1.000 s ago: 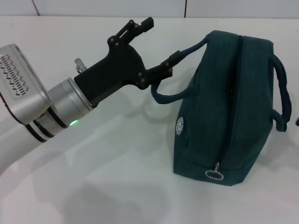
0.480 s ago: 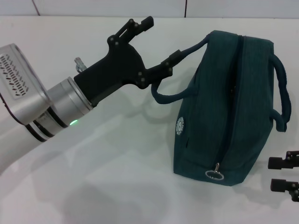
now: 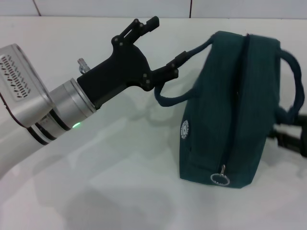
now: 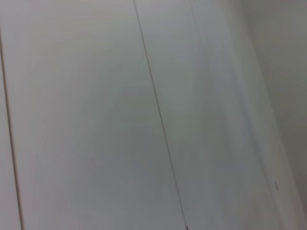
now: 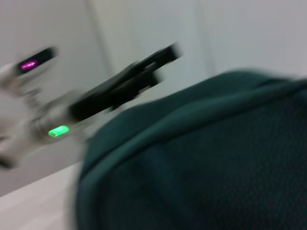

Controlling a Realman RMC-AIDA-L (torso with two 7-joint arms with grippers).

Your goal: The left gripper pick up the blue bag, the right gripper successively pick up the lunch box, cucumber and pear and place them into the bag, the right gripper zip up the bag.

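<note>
Right end effector (image 3: 292,139) has slid behind the bag (image 3: 230,110).

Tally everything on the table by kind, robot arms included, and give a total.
Blue bag, standing on the table: 1
Bag handles, one on each side: 2
Zipper pull ring: 1
Robot grippers: 2, the left gripper with one finger hooked under the near handle, the right gripper partly hidden behind the bag
Total: 6
</note>
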